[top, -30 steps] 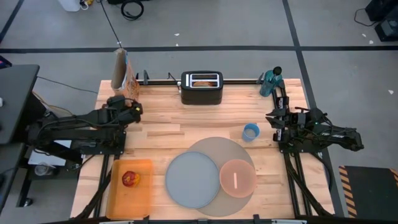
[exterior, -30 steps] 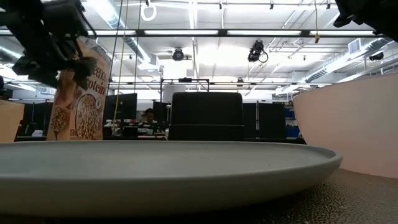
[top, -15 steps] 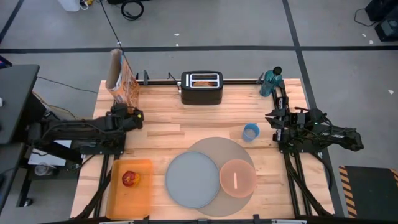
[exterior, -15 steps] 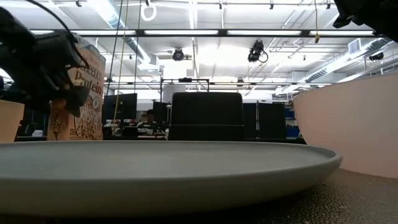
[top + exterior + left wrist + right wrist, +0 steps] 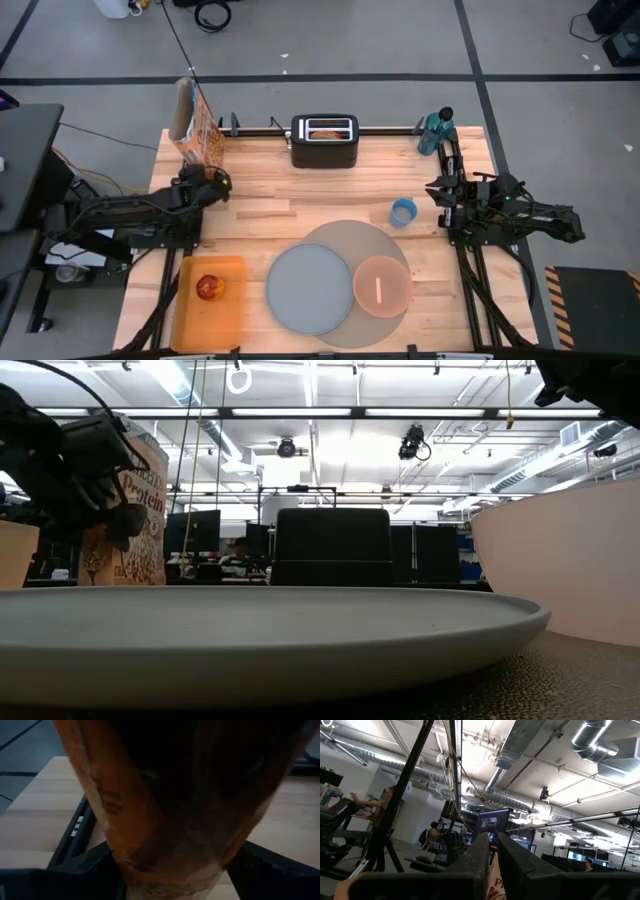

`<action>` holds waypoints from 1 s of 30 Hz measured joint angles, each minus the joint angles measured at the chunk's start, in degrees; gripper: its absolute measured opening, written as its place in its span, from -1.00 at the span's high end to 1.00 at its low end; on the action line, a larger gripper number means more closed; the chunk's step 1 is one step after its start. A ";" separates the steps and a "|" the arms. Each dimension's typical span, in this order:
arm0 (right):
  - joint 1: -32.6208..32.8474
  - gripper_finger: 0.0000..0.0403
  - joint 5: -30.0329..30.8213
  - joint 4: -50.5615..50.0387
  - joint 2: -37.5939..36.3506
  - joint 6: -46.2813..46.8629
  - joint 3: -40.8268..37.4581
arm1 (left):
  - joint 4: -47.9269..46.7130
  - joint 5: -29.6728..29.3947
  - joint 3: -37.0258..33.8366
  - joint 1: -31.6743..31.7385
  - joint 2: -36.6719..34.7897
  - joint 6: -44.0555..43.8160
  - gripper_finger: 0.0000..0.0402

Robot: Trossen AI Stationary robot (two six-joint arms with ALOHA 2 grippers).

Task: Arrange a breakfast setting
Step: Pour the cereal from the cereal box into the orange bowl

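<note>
Cereal box (image 5: 194, 128) — just beyond left end effector (image 5: 213, 185)

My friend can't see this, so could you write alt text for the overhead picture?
Wooden table from above: round placemat carrying grey plate and pink bowl, with black toaster behind. Left hand is near a cereal box; right hand waits by a blue cup.

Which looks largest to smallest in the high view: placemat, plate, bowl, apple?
1. Round grey-tan placemat
2. Round grey plate
3. Smaller pink bowl
4. Red apple
</note>
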 joint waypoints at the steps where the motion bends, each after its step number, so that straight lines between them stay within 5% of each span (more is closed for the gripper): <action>1: 0.00 0.77 0.00 -0.12 -0.02 0.00 0.00 | 0.71 0.64 -0.17 0.42 0.00 0.74 -0.50; 16: 0.00 0.77 0.00 -0.77 0.00 0.57 0.00 | 2.86 -0.39 -0.40 4.16 6.71 3.32 -0.26; 23: 0.00 0.77 0.10 -1.33 -0.01 0.59 0.00 | 3.44 -0.55 -0.48 1.95 6.56 6.57 0.03; 30: -0.02 0.77 3.33 -3.35 0.00 0.50 0.01 | 1.46 1.26 1.81 -2.63 5.11 7.81 0.07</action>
